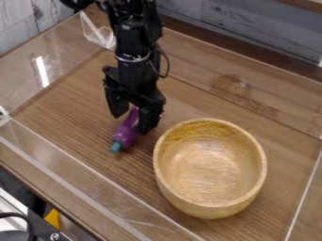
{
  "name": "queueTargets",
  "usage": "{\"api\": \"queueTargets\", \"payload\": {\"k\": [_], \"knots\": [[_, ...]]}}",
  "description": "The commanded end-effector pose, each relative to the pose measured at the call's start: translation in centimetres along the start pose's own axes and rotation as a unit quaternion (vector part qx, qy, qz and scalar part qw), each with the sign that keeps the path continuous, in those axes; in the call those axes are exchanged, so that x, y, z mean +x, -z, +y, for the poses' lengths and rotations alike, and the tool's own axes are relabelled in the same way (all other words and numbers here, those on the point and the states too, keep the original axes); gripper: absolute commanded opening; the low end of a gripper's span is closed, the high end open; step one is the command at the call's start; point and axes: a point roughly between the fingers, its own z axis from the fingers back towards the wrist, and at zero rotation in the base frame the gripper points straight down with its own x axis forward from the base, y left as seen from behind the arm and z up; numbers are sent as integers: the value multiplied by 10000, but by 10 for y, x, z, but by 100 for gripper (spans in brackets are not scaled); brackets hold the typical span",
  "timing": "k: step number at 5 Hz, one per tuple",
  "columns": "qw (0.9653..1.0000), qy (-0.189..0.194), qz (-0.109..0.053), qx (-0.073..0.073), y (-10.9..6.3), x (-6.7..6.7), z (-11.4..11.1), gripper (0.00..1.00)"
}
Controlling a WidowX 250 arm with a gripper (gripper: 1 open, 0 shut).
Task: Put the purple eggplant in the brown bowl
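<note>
The gripper (134, 110) is hanging with jaws spread over the purple eggplant (123, 135), which is lying on the table just left of the empty brown bowl (210, 166), not yet grasped.

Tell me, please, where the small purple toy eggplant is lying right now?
The purple eggplant lies on the wooden table, just left of the light-brown wooden bowl, under the open gripper.

bare wooden table (75, 104) left of the gripper (134, 115), brown bowl (209, 167) close on the right, clear wall (113, 212) along front edge
</note>
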Motion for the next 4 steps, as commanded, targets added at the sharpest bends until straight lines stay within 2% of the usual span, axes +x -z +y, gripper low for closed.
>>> {"api": "queueTargets", "payload": {"k": [1,2,4], "knots": [[9998,-4,-184,82,0,1,6,100],[9996,14,-273,90,4,2,6,0],[9988,23,-493,48,1,0,4,0]]}}
